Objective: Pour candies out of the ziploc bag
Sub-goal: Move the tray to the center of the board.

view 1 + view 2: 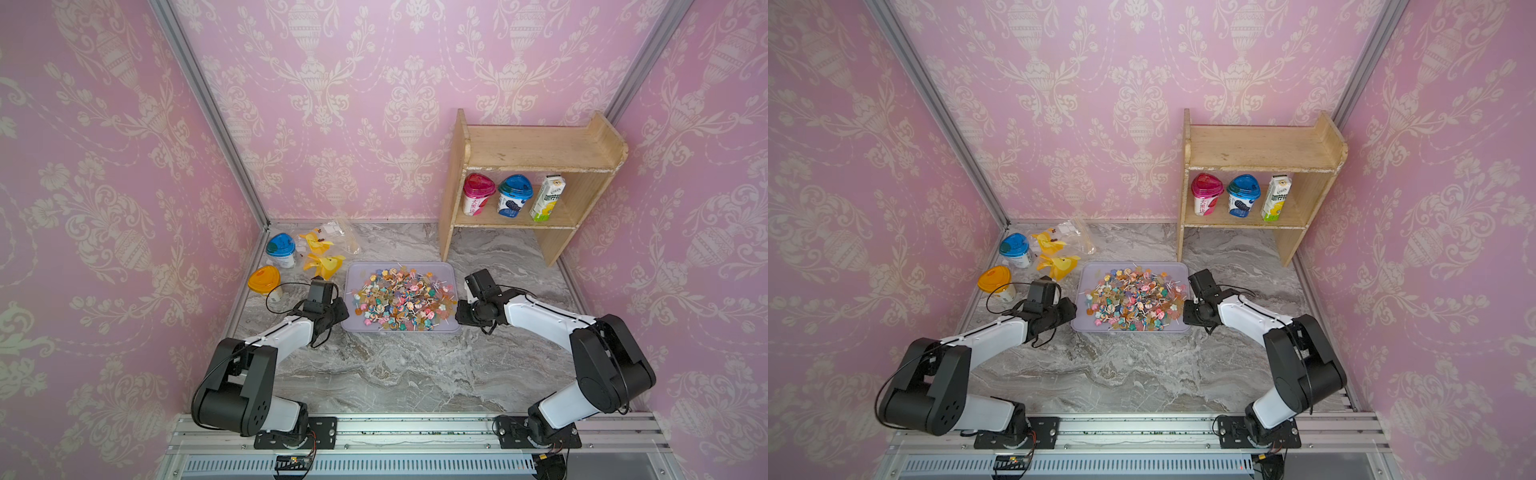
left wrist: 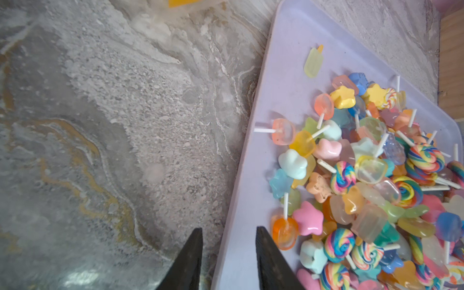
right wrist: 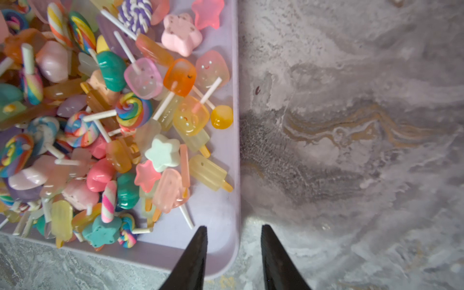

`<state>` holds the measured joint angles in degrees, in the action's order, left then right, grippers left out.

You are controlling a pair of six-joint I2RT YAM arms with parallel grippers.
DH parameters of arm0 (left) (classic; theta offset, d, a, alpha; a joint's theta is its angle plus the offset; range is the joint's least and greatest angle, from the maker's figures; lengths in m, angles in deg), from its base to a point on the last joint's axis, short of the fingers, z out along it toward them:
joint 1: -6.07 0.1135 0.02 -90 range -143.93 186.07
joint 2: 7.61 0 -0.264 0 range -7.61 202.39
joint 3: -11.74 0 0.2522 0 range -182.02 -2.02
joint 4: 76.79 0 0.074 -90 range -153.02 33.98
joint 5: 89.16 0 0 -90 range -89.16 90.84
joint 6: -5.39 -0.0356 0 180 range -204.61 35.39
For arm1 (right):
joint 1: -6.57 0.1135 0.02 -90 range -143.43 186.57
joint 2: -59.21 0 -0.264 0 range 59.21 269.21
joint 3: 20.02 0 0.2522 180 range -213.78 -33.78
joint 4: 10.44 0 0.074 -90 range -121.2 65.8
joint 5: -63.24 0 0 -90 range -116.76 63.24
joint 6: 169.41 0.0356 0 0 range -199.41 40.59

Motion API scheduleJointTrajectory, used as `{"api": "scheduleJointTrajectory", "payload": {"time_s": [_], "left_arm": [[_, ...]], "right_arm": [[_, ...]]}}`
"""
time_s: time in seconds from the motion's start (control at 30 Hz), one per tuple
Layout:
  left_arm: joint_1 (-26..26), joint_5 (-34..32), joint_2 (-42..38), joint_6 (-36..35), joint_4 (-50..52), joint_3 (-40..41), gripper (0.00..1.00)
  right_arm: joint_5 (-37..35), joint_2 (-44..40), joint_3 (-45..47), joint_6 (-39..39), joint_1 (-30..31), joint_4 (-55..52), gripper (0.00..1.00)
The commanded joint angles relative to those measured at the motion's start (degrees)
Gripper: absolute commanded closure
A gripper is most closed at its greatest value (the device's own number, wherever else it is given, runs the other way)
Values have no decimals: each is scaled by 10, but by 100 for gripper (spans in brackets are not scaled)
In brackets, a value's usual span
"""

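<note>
The candies (image 1: 401,299) (image 1: 1133,299) lie heaped in a shallow lavender tray (image 1: 361,270) on the marble table: small lollipops on white sticks, stars and ice-pop shapes (image 2: 364,175) (image 3: 100,125). A clear ziploc bag (image 1: 347,235) (image 1: 1077,232) lies flat at the back left, away from both arms. My left gripper (image 2: 229,228) straddles the tray's left rim (image 2: 288,62), jaws apart with a gap on each side. My right gripper (image 3: 234,226) straddles the right rim near the front corner (image 3: 221,213) the same way. Neither holds anything.
A wooden shelf (image 1: 536,149) at the back right carries two lidded cups and a carton. A blue-lidded cup (image 1: 281,249), an orange-lidded cup (image 1: 264,282) and yellow wrappers (image 1: 322,264) sit left of the tray, close behind my left wrist.
</note>
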<state>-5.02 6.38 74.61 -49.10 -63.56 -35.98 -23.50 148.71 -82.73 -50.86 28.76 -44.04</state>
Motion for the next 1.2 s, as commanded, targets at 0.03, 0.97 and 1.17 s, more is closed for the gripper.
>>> {"api": "scheduleJointTrajectory", "payload": {"time_s": [0.03, 0.97, 1.17], "left_arm": [[-7, 16, 22, 14, -31, 18, 67], [-84, 8, 59, 47, -71, 2, 83], [-83, -31, -21, 10, 18, -36, 57]], "right_arm": [[15, 25, -7, 5, -1, 3, 65], [-39, -10, -12, 12, -11, -30, 68], [-63, -72, -15, 5, -13, -58, 58]]}}
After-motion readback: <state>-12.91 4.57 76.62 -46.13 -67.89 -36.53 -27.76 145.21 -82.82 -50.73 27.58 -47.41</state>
